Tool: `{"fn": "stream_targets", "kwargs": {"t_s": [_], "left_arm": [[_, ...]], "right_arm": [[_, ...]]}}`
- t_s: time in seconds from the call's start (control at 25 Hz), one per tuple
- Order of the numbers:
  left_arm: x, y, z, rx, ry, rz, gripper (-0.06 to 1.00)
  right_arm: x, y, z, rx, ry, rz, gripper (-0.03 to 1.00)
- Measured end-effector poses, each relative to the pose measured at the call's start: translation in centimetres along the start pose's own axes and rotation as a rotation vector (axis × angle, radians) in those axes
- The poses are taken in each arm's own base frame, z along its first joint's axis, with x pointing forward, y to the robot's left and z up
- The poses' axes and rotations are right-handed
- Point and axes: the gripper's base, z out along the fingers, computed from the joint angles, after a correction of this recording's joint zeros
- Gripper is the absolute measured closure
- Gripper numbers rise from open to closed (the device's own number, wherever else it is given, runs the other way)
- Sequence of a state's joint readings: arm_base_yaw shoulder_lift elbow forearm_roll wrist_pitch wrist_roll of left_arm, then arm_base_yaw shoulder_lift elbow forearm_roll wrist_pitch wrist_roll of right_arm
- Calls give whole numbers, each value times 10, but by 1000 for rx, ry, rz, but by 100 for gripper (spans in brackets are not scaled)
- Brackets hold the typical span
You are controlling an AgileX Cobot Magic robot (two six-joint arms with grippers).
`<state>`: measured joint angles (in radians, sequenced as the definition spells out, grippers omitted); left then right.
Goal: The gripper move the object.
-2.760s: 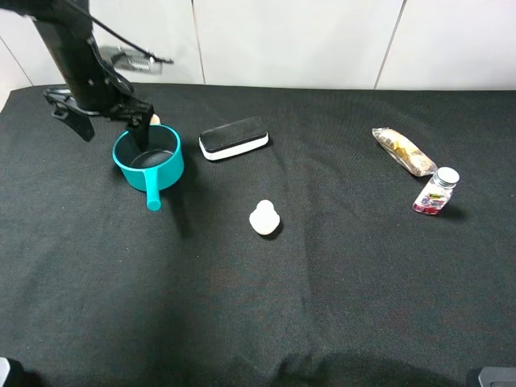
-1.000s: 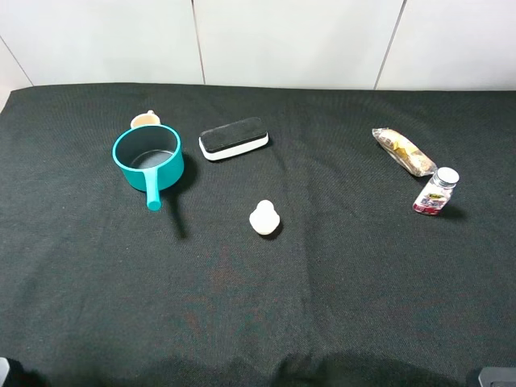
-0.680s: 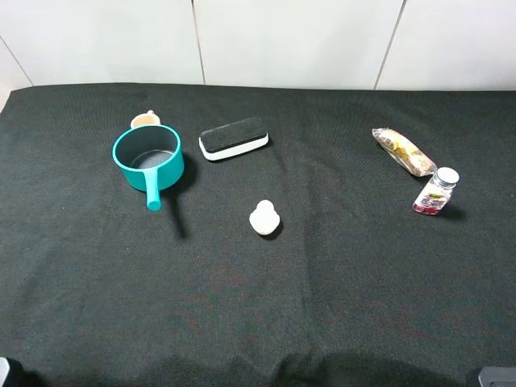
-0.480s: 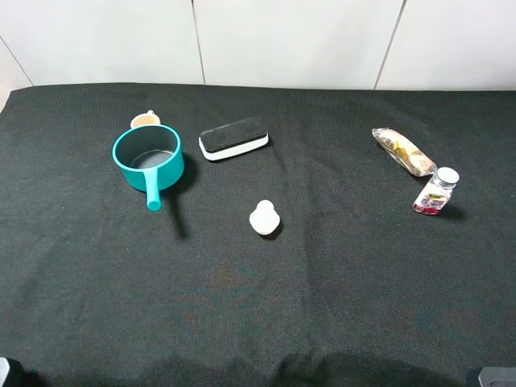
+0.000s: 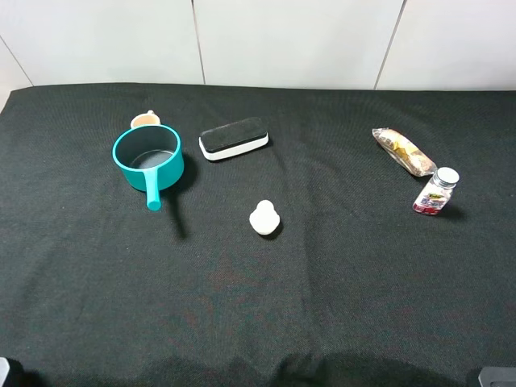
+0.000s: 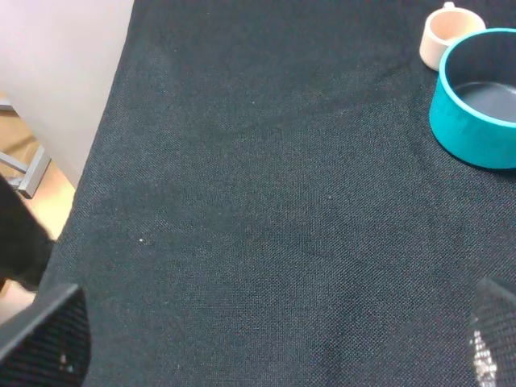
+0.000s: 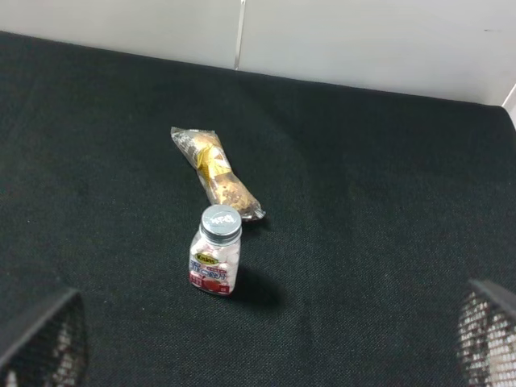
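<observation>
Sitting upright on the black cloth (image 5: 242, 322) at the far left of the high view, the teal saucepan (image 5: 147, 157) is pointing its long straight handle (image 5: 152, 193) toward the camera. A small beige cup (image 5: 145, 119) is standing just beside its far rim, and a black-and-white board eraser (image 5: 234, 138) is lying near its right side.

Neither arm is reaching into the high view. The left gripper (image 6: 266, 339) is showing only the tips of its two fingers (image 6: 48, 339) at opposite corners of its wrist view, so it is standing wide apart and holding nothing, with the pan well apart from it. The right gripper (image 7: 266, 339) is likewise spread wide and empty, looking at a small pill bottle (image 7: 215, 250) and a wrapped snack (image 7: 214, 172).

The pan is looking rigid and, being empty, probably light (its smooth coating may be slippery). Pinching the rim wall or the handle near the bowl is seeming the surest hold; a grasp far out on the handle would likely let the bowl sag or swing.
</observation>
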<state>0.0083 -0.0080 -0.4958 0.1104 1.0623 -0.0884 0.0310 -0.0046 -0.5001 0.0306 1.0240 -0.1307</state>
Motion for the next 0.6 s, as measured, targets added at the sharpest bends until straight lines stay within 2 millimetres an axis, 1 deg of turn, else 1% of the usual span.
{"fn": "stream_targets", "kwargs": {"t_s": [0.6], "left_arm": [[0, 0, 0, 1, 0, 1, -5]], "right_arm": [[0, 0, 0, 0, 0, 0, 27]]}}
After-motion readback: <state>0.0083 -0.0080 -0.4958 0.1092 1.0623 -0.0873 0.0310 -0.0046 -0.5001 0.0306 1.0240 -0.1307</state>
